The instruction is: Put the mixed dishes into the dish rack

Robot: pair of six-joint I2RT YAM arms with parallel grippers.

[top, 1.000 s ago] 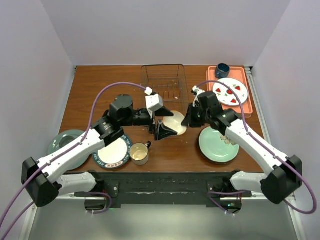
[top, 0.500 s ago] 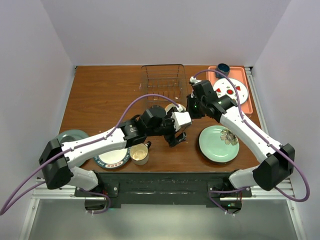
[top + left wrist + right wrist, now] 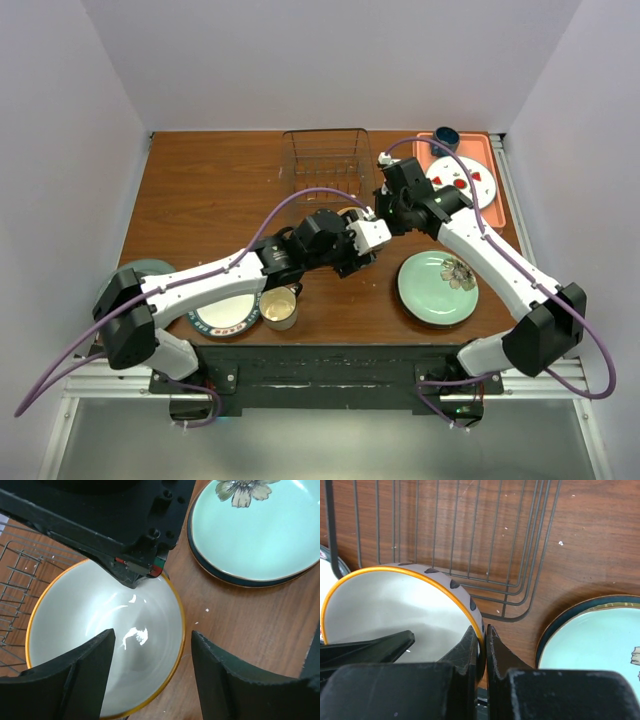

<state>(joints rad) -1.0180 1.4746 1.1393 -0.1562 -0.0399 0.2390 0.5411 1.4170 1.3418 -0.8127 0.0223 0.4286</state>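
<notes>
A small bowl (image 3: 385, 605), white inside with an orange rim and dark marks outside, is held up in the air just in front of the dish rack (image 3: 325, 165). My right gripper (image 3: 485, 630) is shut on the bowl's rim, one finger inside and one outside. My left gripper (image 3: 152, 635) is open and straddles a nearby stretch of the bowl's rim, its left finger over the inside and its right finger over the wood. The pale green flower plate (image 3: 435, 290) lies to the right. A cream mug (image 3: 278, 307) and a blue-rimmed plate (image 3: 225, 315) are at the front left.
An orange tray (image 3: 497, 205) at the back right holds a white plate with red marks (image 3: 460, 182) and a dark blue cup (image 3: 445, 137). Another green plate (image 3: 135, 272) lies at the far left. The wire rack (image 3: 470, 530) has nothing in it.
My left arm has swung right and reached the bowl, its jaws narrowing around the rim. My right gripper has kept its hold and shifted slightly back.
</notes>
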